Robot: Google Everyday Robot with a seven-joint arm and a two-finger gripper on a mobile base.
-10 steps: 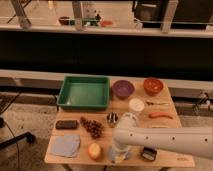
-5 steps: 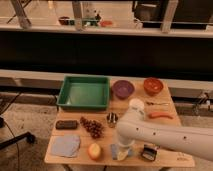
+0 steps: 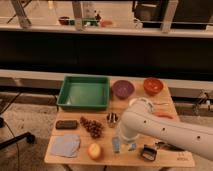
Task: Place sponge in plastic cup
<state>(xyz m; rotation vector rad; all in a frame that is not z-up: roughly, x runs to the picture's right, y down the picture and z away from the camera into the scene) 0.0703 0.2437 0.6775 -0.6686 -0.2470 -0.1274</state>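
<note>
My gripper [image 3: 123, 142] hangs at the end of the white arm [image 3: 150, 125], which reaches in from the lower right. It is raised over the front middle of the wooden table [image 3: 165, 159]. Small pale blue-grey shapes show right under it, one on the left [image 3: 116, 145] and one on the right [image 3: 131, 146]. I cannot tell whether they are the sponge, the plastic cup or parts of the gripper. No separate sponge or light-blue cup shows anywhere else; the arm hides the spot below it.
A green tray [image 3: 84, 92], a purple bowl [image 3: 122, 88] and an orange bowl [image 3: 153, 85] stand at the back. A dark block [image 3: 66, 124], grapes [image 3: 91, 127], a blue-grey cloth [image 3: 65, 145], an apple [image 3: 94, 150] and a black object [image 3: 148, 152] lie in front.
The arm's elbow has swung a little toward the back right, and now covers the white cup. The gripper has risen over the same spot at the table's front.
</note>
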